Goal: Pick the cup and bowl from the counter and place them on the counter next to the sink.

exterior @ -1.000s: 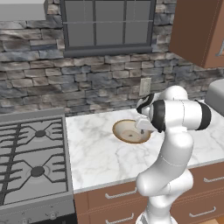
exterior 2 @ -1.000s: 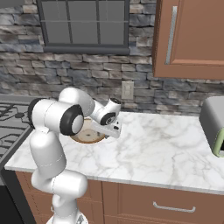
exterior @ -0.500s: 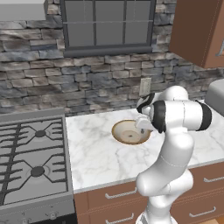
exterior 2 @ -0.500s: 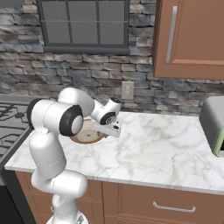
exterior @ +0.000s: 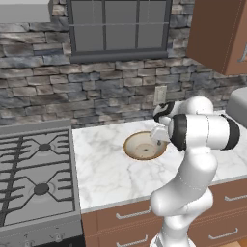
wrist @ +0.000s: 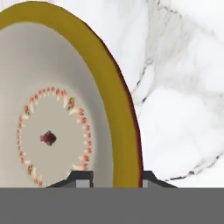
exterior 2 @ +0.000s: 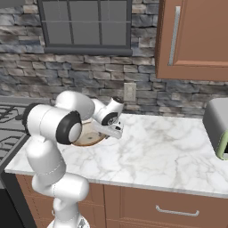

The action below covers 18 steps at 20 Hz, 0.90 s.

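Observation:
The bowl [exterior: 141, 146] [exterior 2: 87, 137], cream inside with a golden-brown rim, rests on the white marble counter [exterior: 106, 173] [exterior 2: 156, 151] near the back wall. My gripper [exterior: 156, 139] [exterior 2: 109, 131] reaches down over the bowl's right-hand rim. Seen through the hand camera, the bowl [wrist: 57, 109] takes up the left half and its rim passes between the tips of the gripper [wrist: 114, 179]. One fingertip [wrist: 84, 177] is inside the bowl, a little off the rim. The other sits at the rim's outer edge, over the counter [wrist: 183, 87]. The jaws are narrow but open. The cup is out of view.
A grey gas stove [exterior: 34, 169] [exterior 2: 6, 120] adjoins the counter on the left. A toaster-like appliance [exterior 2: 218, 129] [exterior: 239, 103] stands at the counter's right end. A wall outlet [exterior: 160, 95] [exterior 2: 129, 91] sits behind the bowl, to the left of a brown upper cabinet [exterior 2: 191, 40].
The arm has stayed over the bowl's rim with hardly any shift. The bowl has moved slightly.

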### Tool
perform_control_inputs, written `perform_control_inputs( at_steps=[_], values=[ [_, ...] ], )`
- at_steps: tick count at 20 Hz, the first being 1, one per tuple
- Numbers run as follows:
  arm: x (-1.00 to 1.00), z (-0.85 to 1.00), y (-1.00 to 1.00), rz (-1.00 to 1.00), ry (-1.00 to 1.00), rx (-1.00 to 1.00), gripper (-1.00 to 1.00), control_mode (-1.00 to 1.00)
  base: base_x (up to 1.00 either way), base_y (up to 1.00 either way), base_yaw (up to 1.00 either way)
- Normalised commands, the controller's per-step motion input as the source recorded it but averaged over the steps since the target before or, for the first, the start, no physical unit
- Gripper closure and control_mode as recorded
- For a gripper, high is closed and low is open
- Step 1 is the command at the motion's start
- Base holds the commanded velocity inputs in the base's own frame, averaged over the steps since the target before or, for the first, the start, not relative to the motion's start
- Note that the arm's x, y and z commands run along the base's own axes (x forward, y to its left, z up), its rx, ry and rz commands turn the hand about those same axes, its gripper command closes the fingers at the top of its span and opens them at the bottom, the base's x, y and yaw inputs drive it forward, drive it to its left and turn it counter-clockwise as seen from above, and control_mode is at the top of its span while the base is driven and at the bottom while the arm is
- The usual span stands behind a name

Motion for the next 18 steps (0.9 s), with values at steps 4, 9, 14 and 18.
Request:
perform_control_inputs(
  at_steps=[4, 9, 14, 18],
  values=[
    [-0.38, 0.29, 0.0, -0.01, -0.02, 0.05, 1.0, -1.0, 0.0, 0.0, 0.0],
    [-0.38, 0.2, 0.0, -0.06, 0.0, 0.07, 1.0, -1.0, 0.0, 0.0, 0.0],
    [-0.24, 0.07, 0.0, -0.12, 0.0, 0.06, 1.0, -1.0, 0.0, 0.0, 0.0],
    [-0.18, 0.2, 0.0, -0.11, 0.0, 0.05, 1.0, -1.0, 0.0, 0.0, 0.0]
  ],
)
